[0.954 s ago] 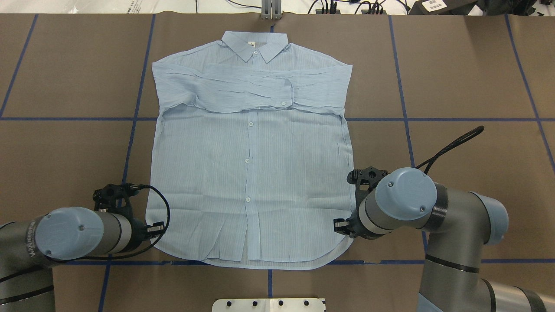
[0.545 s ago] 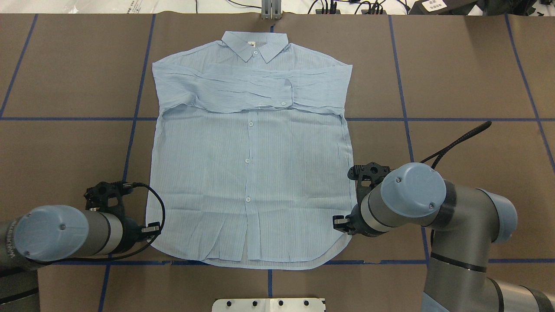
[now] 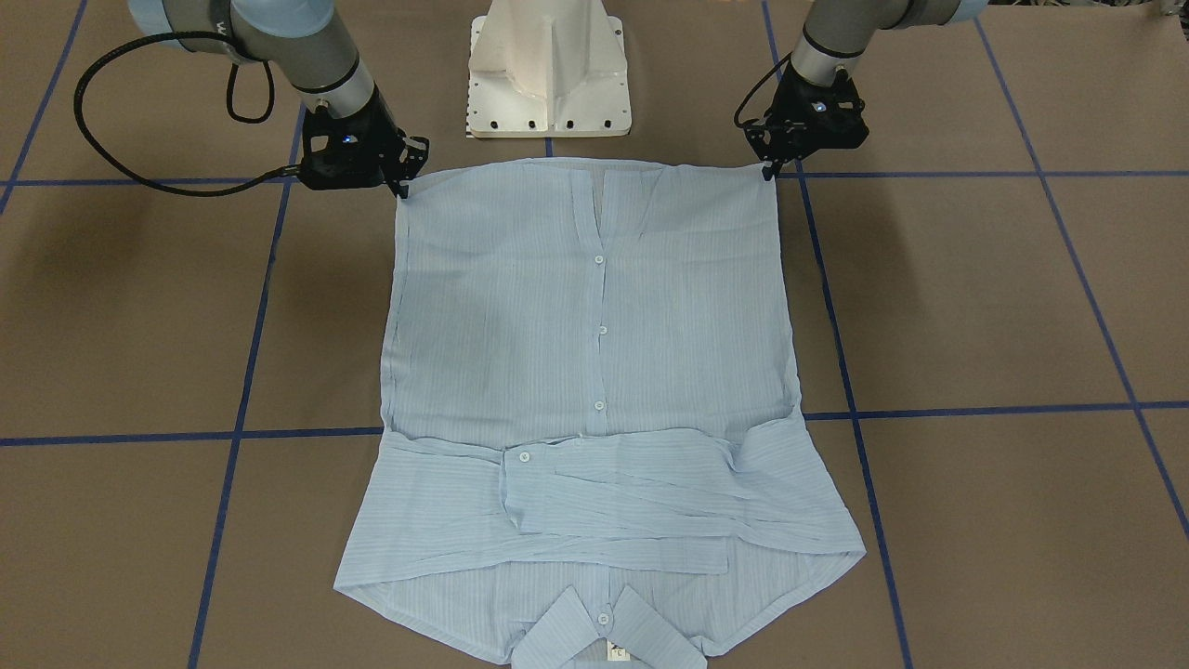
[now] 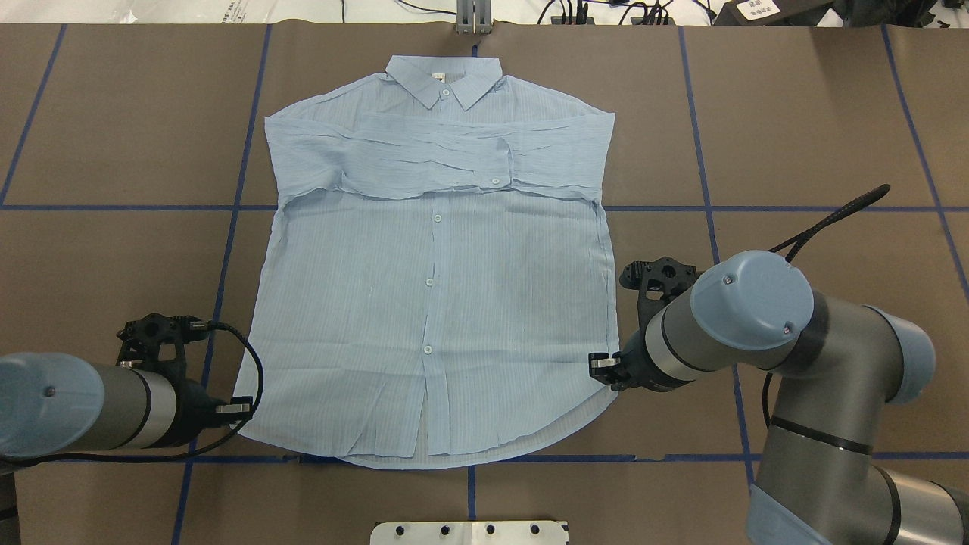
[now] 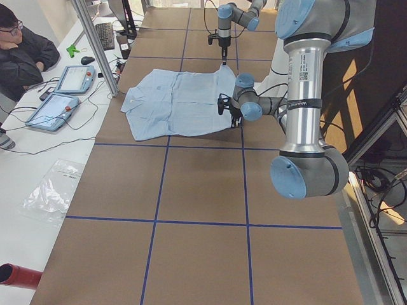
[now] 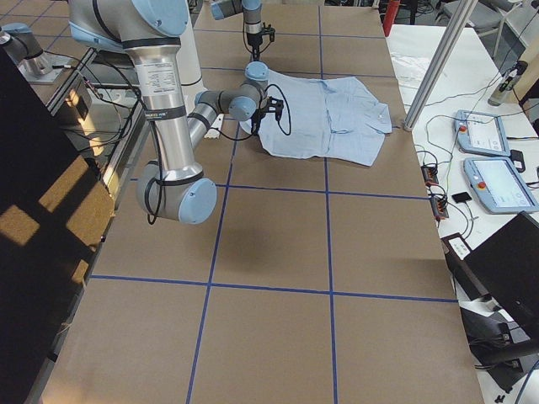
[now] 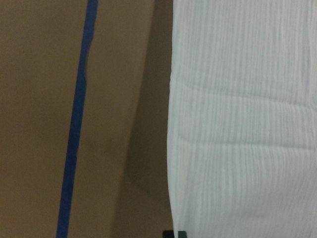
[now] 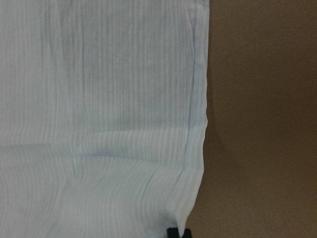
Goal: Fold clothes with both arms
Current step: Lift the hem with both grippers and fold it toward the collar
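Now, left pincer [image 3: 770, 170], right pincer [image 3: 403, 189], pinching shirt [image 3: 594, 307]

So the tabletop [image 4: 833, 113] is covered in plain brown stuff, with blue tape lines [image 4: 106, 207] marking out a big grid. Spread out on it is the light blue shirt [image 4: 454, 303], buttoned side up, sleeves [image 4: 431, 159] folded across the chest, collar [image 4: 444, 79] pointing at the far edge. The white base plate [image 3: 548, 74] sits on the robot's side, just past the hem.
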Robot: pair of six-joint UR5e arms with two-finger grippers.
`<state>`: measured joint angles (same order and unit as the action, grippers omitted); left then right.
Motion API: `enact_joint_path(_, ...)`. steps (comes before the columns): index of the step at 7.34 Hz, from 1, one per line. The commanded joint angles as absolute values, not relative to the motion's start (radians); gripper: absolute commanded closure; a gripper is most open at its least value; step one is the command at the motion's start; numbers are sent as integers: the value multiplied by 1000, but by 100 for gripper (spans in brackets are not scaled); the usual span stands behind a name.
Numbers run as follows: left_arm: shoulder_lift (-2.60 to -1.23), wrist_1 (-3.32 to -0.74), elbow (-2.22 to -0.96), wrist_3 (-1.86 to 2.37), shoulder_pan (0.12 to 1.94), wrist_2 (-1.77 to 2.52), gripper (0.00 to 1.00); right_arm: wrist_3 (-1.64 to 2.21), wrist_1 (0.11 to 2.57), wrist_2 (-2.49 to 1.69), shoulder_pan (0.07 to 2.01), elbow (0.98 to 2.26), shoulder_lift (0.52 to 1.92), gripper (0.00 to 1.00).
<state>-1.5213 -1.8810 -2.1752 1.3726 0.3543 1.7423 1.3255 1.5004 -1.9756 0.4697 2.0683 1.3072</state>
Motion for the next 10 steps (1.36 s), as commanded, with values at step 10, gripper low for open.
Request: enact_joint_path(10,-1551,-1963,-2171,1256,552,1888,100,1276,1496,-2100,647,2069,1273,100)
